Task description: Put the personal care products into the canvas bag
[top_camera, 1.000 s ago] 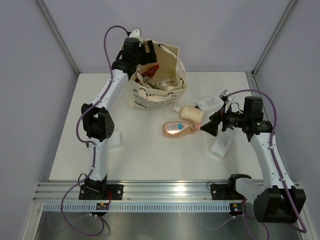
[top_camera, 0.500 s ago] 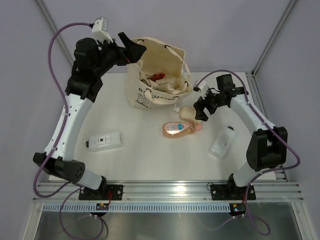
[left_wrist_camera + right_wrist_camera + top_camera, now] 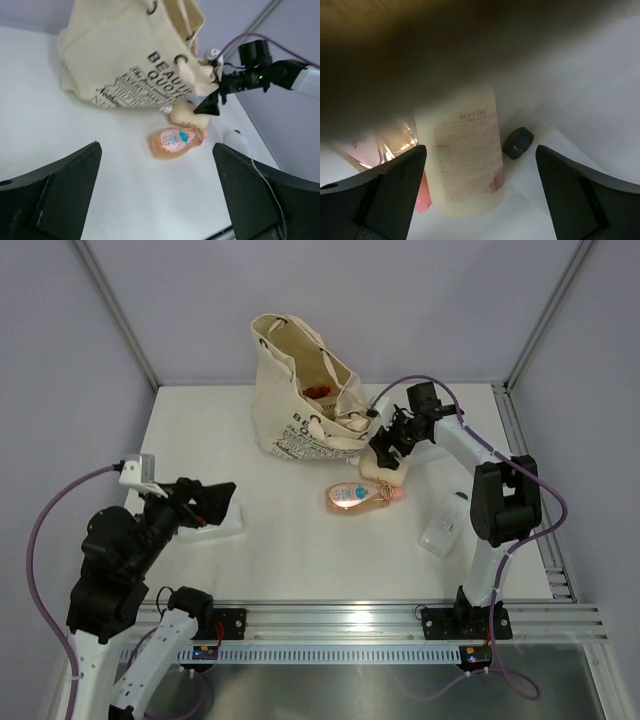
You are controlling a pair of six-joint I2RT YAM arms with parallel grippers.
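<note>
The cream canvas bag (image 3: 300, 390) with black lettering stands at the back centre, with a red item (image 3: 320, 392) visible inside. It also shows in the left wrist view (image 3: 135, 65). A beige bottle (image 3: 387, 471) lies just right of the bag, and a pink-orange bottle (image 3: 358, 496) lies in front of it. My right gripper (image 3: 384, 448) is open, just above the beige bottle (image 3: 465, 160), which lies between its fingers. My left gripper (image 3: 207, 502) is open and empty, held high over a flat white bottle (image 3: 218, 523) at the front left.
Another flat white bottle (image 3: 445, 523) lies at the right. A white bottle with a black cap (image 3: 518, 142) lies beside the beige one. The top of the right wrist view is blocked by something dark and blurred. Enclosure walls stand close on both sides.
My left arm has swung away from the bag's mouth, back and up to the front left. My right gripper has moved left to the beige bottle. The bag's mouth is now narrower.
</note>
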